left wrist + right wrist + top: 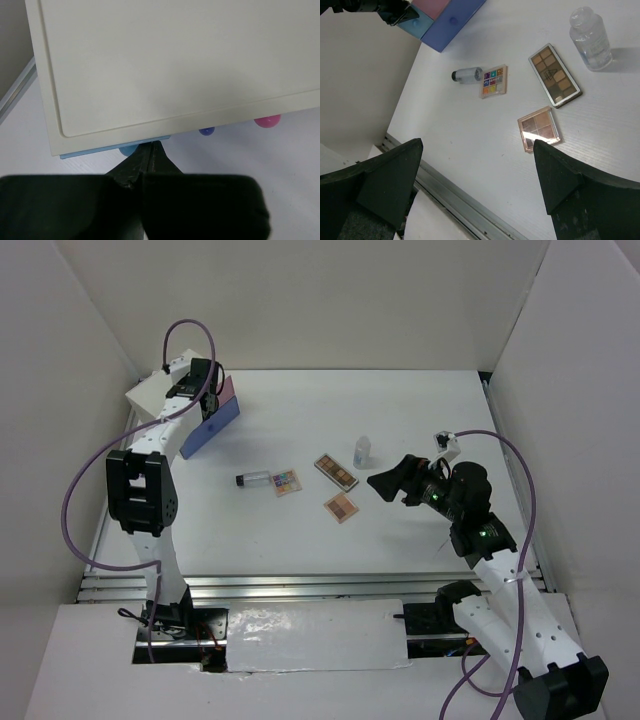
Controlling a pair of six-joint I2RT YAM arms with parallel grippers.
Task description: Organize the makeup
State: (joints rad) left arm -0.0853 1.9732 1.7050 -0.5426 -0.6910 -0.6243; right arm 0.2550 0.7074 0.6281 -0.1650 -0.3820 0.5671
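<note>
**Drawer first, makeup after**

The left claw [150,150] is clenched, its tips together at the front of the light-blue drawer [100,151] of the white box [175,60], just beside the knob [127,149]. Whether it pinches the knob I cannot tell. I judge it is there to open a place for the makeup.

The right claw [476,146] hangs released and wide above the table [445,130], probably ready to pick. The makeup lies loose mid-table:
- the capped tube [467,75], just beside the multicoloured palette [494,81]
- the long brown palette [554,75]
- the small pinkish palette [538,128], nearest this claw
- the clear bottle [590,37], upright

Clear plastic bottle [590,38] — matt table [485,135]
</note>
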